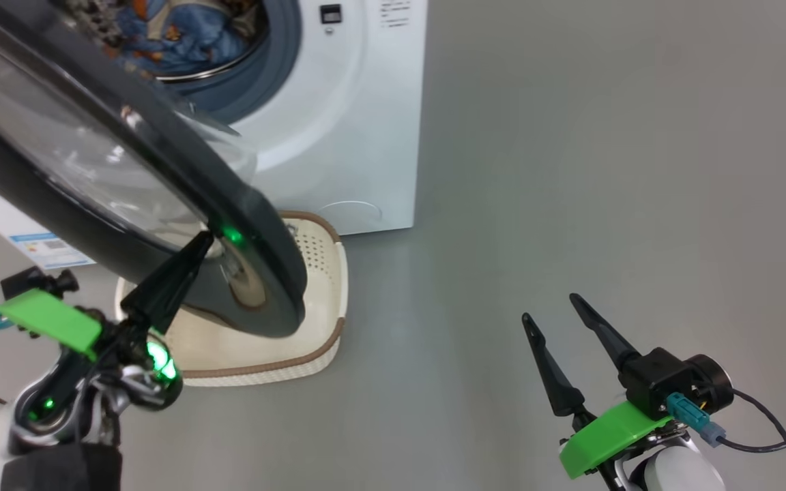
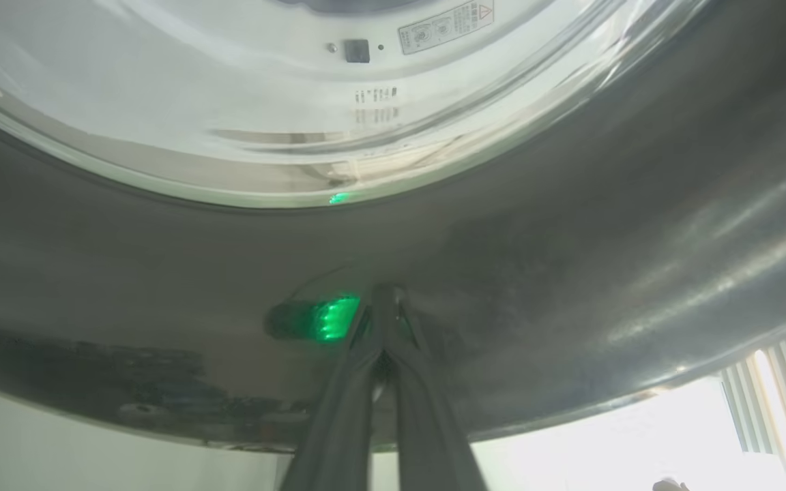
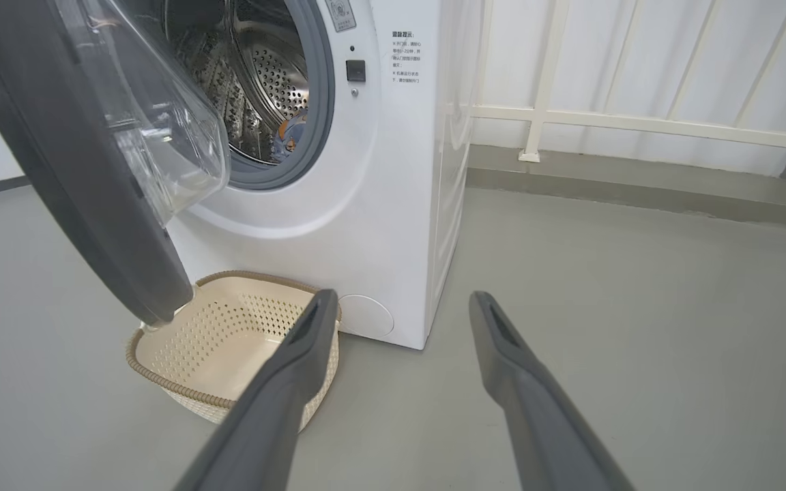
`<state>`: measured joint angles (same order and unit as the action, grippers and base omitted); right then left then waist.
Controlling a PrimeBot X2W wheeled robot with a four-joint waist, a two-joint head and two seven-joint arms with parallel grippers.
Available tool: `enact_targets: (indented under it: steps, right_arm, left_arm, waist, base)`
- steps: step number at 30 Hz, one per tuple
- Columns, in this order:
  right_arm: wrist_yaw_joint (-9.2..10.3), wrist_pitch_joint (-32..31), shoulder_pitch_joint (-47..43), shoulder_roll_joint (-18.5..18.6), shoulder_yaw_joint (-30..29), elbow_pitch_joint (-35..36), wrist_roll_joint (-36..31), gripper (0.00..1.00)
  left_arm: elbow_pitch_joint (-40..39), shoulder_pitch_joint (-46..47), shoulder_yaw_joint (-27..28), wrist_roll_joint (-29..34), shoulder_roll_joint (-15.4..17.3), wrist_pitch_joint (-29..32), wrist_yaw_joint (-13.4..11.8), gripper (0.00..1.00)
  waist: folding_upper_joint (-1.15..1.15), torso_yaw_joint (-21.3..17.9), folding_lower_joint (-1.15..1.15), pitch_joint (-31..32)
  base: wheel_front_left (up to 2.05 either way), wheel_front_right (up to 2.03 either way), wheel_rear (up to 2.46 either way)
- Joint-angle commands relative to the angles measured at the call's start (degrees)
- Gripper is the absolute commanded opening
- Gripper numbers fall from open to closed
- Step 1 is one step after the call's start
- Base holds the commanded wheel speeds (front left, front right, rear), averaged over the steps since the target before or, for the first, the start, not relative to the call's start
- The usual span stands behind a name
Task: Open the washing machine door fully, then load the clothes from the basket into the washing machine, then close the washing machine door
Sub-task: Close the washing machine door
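The washing machine stands at the top of the head view, and blue and orange clothes lie in its steel drum. Its door, black-rimmed with a clear glass bowl, stands partly open over the basket. My left gripper is shut, and its fingertips touch the outer face of the door's glossy rim. My right gripper stands open over bare floor at the lower right, holding nothing. In the right wrist view, the right gripper points at the machine, the door and the cream basket, whose visible inside is bare.
Grey floor spreads to the right of the machine. A white railing runs along the wall behind it. A blue label sticker shows on the machine's lower front, left of the door.
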<state>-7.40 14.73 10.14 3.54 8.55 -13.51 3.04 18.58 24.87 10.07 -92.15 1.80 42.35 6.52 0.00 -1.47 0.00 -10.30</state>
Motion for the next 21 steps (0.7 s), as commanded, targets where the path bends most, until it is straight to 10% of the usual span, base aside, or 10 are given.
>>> enact_targets:
  steps: [1,21]
  right_arm:
    - [-0.09,0.3,-0.3,-0.6,0.8,1.7,-0.2,1.0]
    - [-0.09,0.3,-3.6,-0.7,-5.8,8.4,-0.2,1.0]
  left_arm:
    - [-0.4,2.7,0.4,-0.8,1.1,-1.3,0.6,0.0]
    - [0.5,0.5,-3.9,-0.9,1.3,-9.4,1.0,0.0]
  waist:
    - [0.0,-1.0,0.0,-0.3]
    - [0.0,-2.4,0.0,4.4]
  base:
    - [0.0,0.0,0.0]
    - [0.0,0.0,0.0]
